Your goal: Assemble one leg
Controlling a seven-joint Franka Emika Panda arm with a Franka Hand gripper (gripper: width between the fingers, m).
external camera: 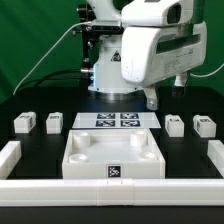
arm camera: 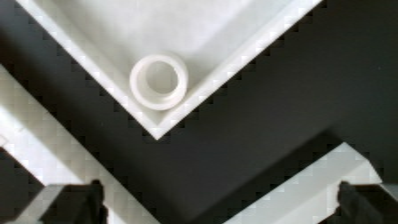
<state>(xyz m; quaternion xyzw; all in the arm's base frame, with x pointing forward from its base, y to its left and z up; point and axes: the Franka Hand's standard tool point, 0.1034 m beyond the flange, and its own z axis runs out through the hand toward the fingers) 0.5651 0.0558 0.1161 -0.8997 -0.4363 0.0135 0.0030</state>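
On the black surface [external camera: 40, 143], four legs lay flat in one row, two on each side of the marker board [external camera: 117, 121]. Toward the exterior view's left were the outer left leg [external camera: 22, 122] and the inner left leg [external camera: 53, 122]. Toward its right were the inner right leg [external camera: 175, 125] and the outer right leg [external camera: 203, 126]. Each leg lay apart from its neighbour. None was touched by the hand, and none was seated in the tabletop [external camera: 112, 158].

The hand [external camera: 150, 99] hung above the surface, near the tabletop's front corner on the exterior view's right. The inner right leg was the nearest leg to it, but clearly apart from it. The exterior view alone did not show how far the hand was open.

The wrist view settled this. The hand [arm camera: 214, 205] was spread wide, with one dark fingertip [arm camera: 63, 205] at each side of the picture. Nothing was between the fingertips, and they held and touched nothing. Beneath the hand lay one corner of the tabletop [arm camera: 249, 40], with its round socket [arm camera: 157, 80] unfilled.

The tabletop lay flat in front of the marker board, just beside it. White rails bordered the surface at the exterior view's left [external camera: 10, 155], at its right [external camera: 214, 155] and along the front [external camera: 60, 192].
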